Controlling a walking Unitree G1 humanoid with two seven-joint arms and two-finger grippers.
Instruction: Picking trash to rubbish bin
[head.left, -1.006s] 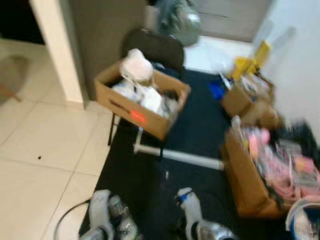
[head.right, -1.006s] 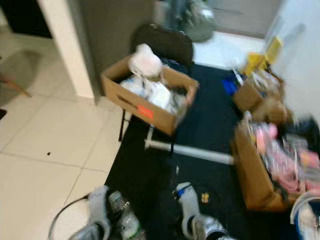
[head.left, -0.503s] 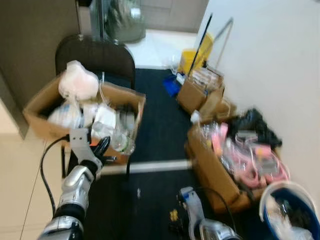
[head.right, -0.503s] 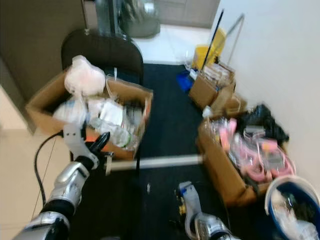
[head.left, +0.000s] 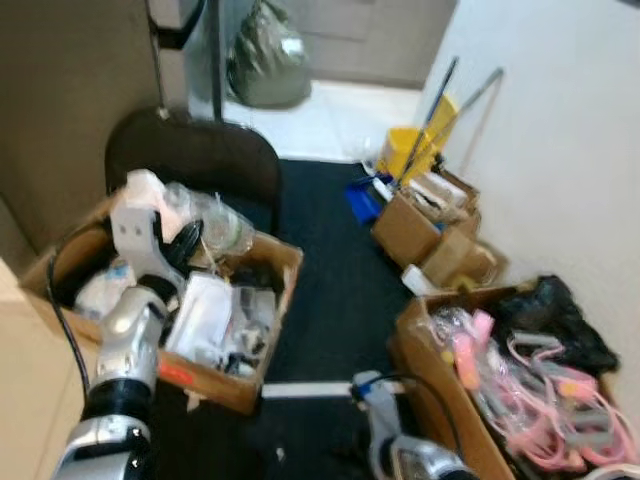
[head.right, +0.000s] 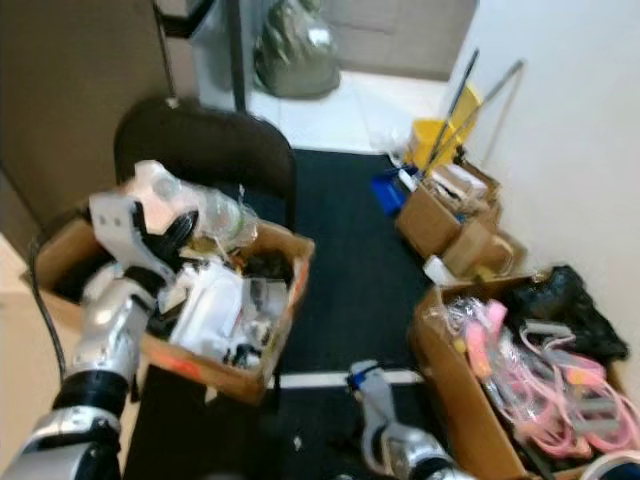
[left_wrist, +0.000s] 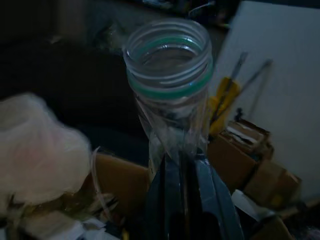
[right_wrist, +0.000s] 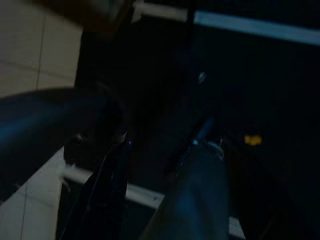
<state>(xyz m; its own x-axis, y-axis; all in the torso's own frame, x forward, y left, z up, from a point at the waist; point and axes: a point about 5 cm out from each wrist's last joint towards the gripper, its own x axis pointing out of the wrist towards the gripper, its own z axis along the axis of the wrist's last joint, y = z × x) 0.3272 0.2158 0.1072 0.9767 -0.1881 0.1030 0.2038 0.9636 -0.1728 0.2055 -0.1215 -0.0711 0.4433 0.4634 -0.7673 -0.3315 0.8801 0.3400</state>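
Note:
A clear plastic bottle (head.left: 215, 225) with a green neck ring and no cap (left_wrist: 167, 75) is held above a cardboard box (head.left: 280, 275). My left gripper (head.left: 185, 240) is shut on the bottle's body, its black fingers (left_wrist: 167, 185) pinching the crumpled plastic. The box rests on a black chair (head.left: 200, 150) and holds white bags and wrappers (head.left: 210, 315). A pale pink bag (left_wrist: 40, 145) lies in it near the bottle. My right gripper (head.left: 372, 395) hangs low over the dark carpet.
An open box of pink items (head.left: 440, 380) stands at the right, with smaller boxes (head.left: 410, 225) and a yellow bucket with mop handles (head.left: 410, 150) along the white wall. A grey rubbish sack (head.left: 268, 60) sits at the back. Black carpet (head.left: 330, 250) runs between the boxes.
The camera has turned and come closer to the box on the chair. My left arm has risen with the bottle from beside the box front to above its contents.

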